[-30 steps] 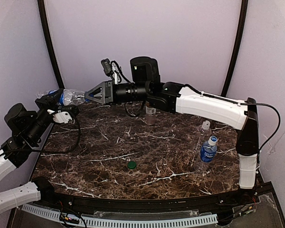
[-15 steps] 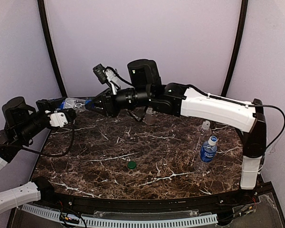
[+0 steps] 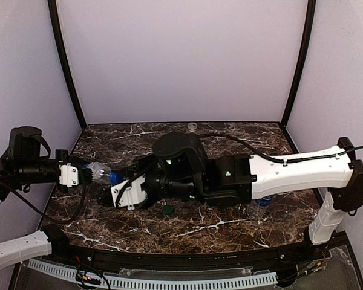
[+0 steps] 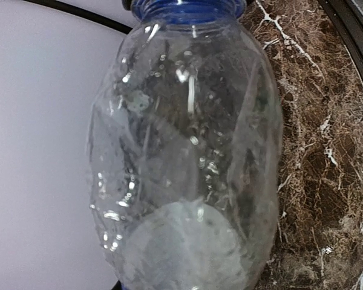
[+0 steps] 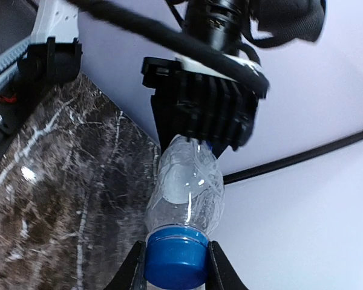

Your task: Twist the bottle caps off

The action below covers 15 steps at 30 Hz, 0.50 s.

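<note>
A plain clear bottle (image 4: pixel 187 151) is held on its side above the left part of the desk (image 3: pixel 242 145), clear of the surface. Its base end is gripped by the left claw (image 3: pixel 83 174) and its neck is pointed toward the right arm. It is judged to be held this way so that the bottle is braced against twisting while the cap is presented end-on to the other arm.

The dark blue cap (image 5: pixel 175 258) is straddled by the right claw (image 5: pixel 176 269). The claw is closed down to the width of the cap, with one finger on each side. The fingers appear to be pressed against the cap's sides, though firm contact cannot be confirmed.

The left claw's own fingers are not seen in its wrist view, which is filled by the bottle. From the other views it is taken to be closed on the bottle.

A green cap (image 3: pixel 167 209) is seen lying loose on the desk near the front, just beside the right arm.
</note>
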Tool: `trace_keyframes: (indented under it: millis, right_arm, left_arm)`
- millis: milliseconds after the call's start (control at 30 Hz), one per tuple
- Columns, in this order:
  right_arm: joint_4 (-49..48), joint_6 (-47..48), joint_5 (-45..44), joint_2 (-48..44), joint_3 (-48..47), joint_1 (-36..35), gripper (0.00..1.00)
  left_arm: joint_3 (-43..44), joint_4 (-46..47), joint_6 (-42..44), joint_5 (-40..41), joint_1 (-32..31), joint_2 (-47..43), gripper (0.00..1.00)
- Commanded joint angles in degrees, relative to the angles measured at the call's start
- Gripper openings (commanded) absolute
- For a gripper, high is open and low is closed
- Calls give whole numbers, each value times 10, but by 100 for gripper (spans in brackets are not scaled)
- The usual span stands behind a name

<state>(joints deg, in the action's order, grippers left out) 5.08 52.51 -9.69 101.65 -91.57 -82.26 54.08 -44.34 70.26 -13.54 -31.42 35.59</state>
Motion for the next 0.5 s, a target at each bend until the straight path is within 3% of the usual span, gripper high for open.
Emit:
trace_keyframes:
  millis: [0, 133, 300, 467]
  right_arm:
    - [-139, 340, -60, -18, 107, -28, 0]
    - [-251, 481, -85, -10, 146, -32, 0]
    - [-286, 506, -95, 2, 143, -30, 0]
    - [-309, 464, -124, 14, 133, -30, 0]
  left_arm:
    - [25, -46, -8, -65, -3, 5, 21]
    - [25, -50, -6, -68, -3, 9, 21]
    - [23, -49, -12, -67, -3, 7, 21]
    - [19, -45, -20, -65, -3, 0, 21]
